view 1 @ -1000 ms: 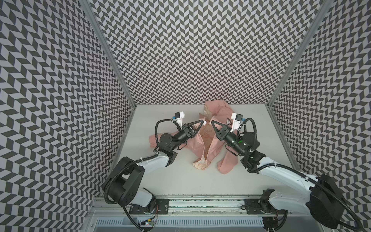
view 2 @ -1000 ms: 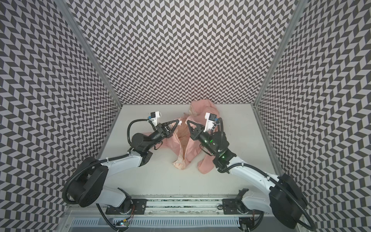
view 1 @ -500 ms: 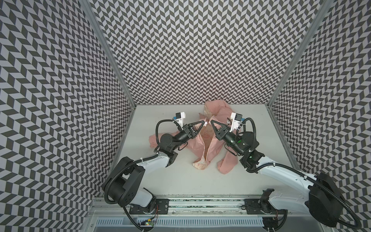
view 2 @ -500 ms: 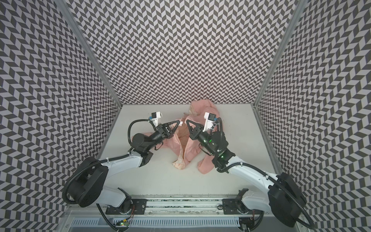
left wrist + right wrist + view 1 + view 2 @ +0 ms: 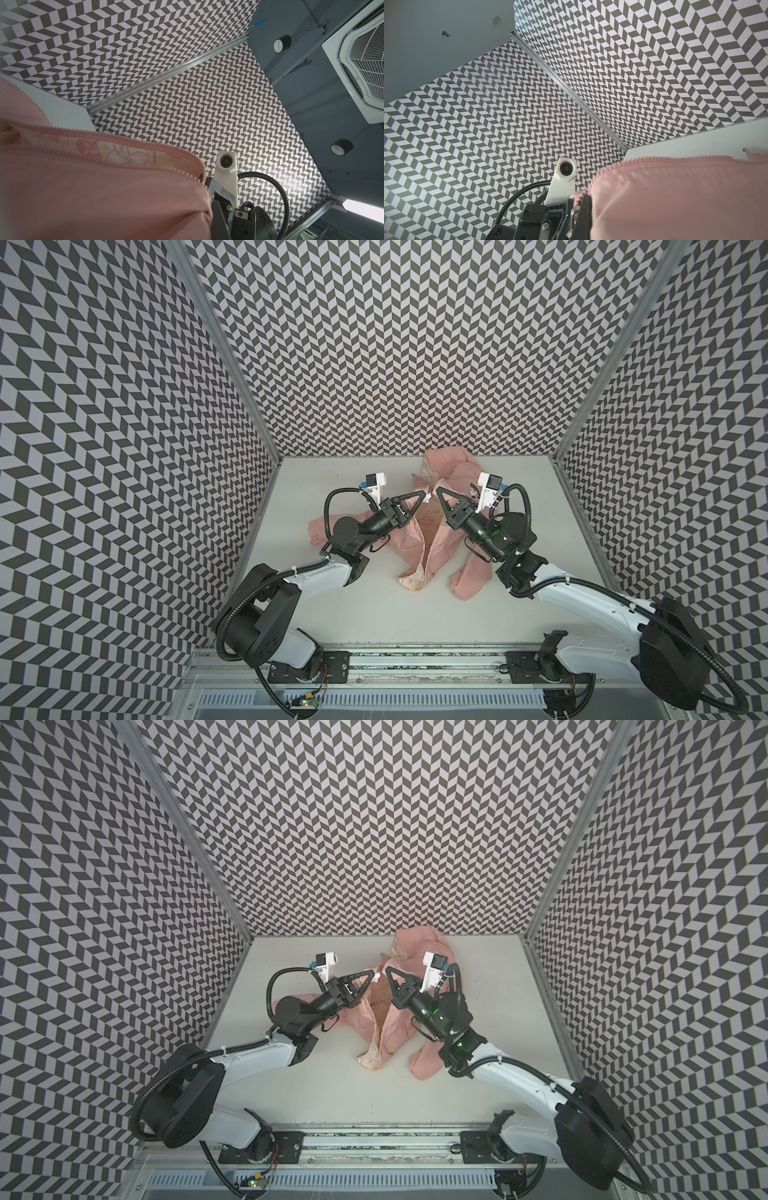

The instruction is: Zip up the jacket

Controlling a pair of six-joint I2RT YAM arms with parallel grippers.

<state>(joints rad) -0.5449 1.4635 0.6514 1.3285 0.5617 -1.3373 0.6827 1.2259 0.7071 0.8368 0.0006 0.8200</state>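
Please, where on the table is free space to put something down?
Bare table lies between the jacket hem and the front rail, and beside the right wall. The middle is crowded: left end effector and right end effector meet over the jacket.

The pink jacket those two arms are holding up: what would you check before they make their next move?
1. Is the left end effector shut on one zipper edge of the jacket? ok.
2. Is the right end effector shut on the other edge? ok.
3. Are both tips raised and close together? ok.
4. Are the two zipper ends engaged? cannot tell; too small in both top views.
5. Are the zipper teeth free of folds near the grips? ok in the wrist views.
6. Is the front zipped? not ok; it gapes, with the lining showing.
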